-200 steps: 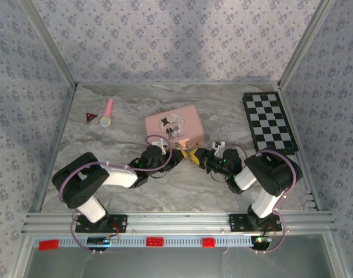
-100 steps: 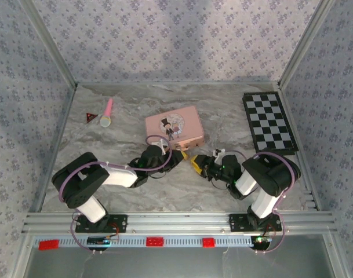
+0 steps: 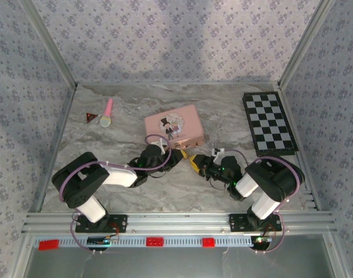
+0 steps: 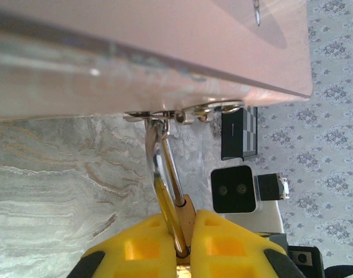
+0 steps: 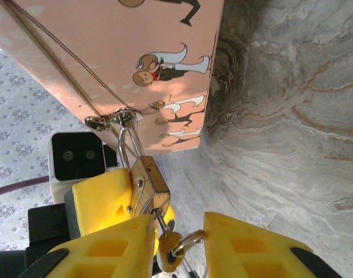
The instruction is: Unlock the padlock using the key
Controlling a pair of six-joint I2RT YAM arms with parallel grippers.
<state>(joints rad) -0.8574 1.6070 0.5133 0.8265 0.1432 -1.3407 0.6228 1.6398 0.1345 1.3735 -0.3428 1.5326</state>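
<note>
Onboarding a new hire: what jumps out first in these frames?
A pink tin sits mid-table with a small brass padlock hanging from its clasp. The left gripper is shut on the padlock, and the key sits in its keyhole between the fingers of the right gripper.

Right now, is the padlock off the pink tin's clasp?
No, the padlock has its shackle hooked through the clasp on the pink tin.
</note>
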